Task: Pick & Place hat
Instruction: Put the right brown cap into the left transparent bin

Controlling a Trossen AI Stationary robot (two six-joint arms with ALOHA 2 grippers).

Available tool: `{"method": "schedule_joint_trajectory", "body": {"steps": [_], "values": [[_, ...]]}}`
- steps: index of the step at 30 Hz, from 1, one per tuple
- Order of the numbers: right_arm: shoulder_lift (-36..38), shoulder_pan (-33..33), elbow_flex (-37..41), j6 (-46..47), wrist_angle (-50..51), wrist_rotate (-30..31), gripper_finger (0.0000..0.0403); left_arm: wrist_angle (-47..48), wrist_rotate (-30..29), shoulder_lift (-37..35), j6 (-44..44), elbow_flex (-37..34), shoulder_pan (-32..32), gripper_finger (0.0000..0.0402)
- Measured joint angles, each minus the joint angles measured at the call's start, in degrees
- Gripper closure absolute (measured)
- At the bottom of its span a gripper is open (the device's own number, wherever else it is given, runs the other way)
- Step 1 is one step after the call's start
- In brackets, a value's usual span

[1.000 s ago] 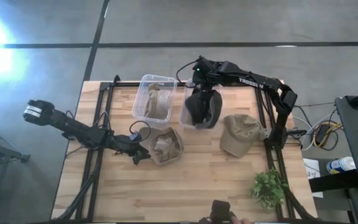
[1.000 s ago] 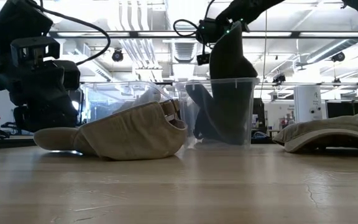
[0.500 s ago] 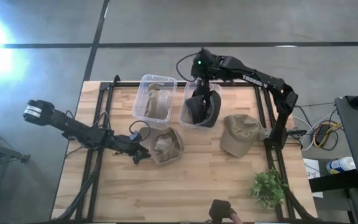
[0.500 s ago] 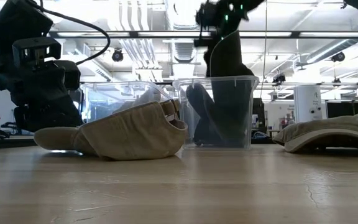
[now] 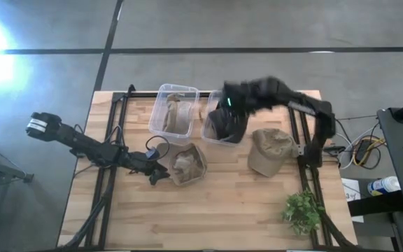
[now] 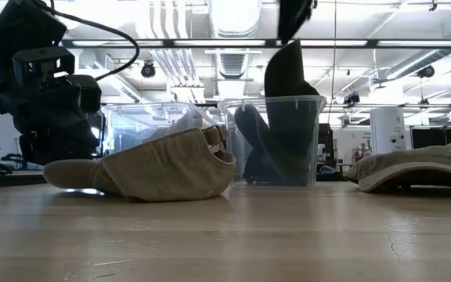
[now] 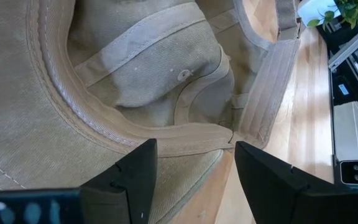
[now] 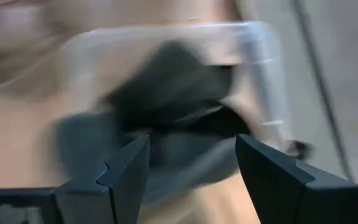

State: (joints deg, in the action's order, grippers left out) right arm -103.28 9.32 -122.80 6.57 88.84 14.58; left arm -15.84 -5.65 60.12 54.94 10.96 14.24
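The dark hat (image 5: pixel 224 124) sits in the right-hand clear bin (image 5: pixel 212 137), and in the low view it (image 6: pixel 286 102) pokes up well above that bin's rim (image 6: pixel 271 100), part draped inside against the wall. The right pincer (image 5: pixel 238 100) is above the bin's far edge, blurred in the overhead view; its own wrist view shows the two fingers (image 8: pixel 122 171) spread wide with nothing between them, and the dark hat (image 8: pixel 166 99) lies beyond them inside the clear bin (image 8: pixel 260 81). So the hat is in the bin and out of the pincer's hold.

Just left of that bin stands a second clear bin (image 5: pixel 161 122) with a tan hat (image 5: pixel 177 112) inside. In front of the two bins, an upturned tan hat (image 5: pixel 187 165) lies on the tabletop (image 5: pixel 215 210), its inner band and seams filling the left wrist view (image 7: pixel 142 81). The left pincer (image 5: pixel 158 175) is right at this hat's left edge, fingers (image 7: pixel 129 180) open, both on the outer side of the sweatband's rim (whether they touch the cloth I cannot tell). In the low view the same hat (image 6: pixel 163 164) rests in front of the bins, with the left arm's dark bulk (image 6: pixel 49 102) behind it.

To the right of the dark hat's bin another tan hat (image 5: pixel 270 151) lies crown-up on the tabletop, well apart from the bin. A small green plant (image 5: pixel 301 211) stands at the near right corner.
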Motion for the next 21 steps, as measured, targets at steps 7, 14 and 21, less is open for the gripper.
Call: {"method": "schedule_joint_trajectory", "body": {"steps": [7, 14, 21], "values": [[3.9, -19.7, 8.1, 17.1, 0.9, 10.6, 0.0168, 0.3, -0.3, 0.0, -1.1, 0.0, -0.1, 0.0193], [3.6, -35.8, 20.2, 34.9, 0.8, 9.4, 0.0168, 0.3, -0.3, 0.0, -2.6, 0.0, -0.1, 0.0193], [3.0, -45.9, 33.8, 56.3, -1.3, 7.2, 0.0168, 0.3, 1.1, 0.0, -2.7, 0.0, -0.1, 0.0193]]}}
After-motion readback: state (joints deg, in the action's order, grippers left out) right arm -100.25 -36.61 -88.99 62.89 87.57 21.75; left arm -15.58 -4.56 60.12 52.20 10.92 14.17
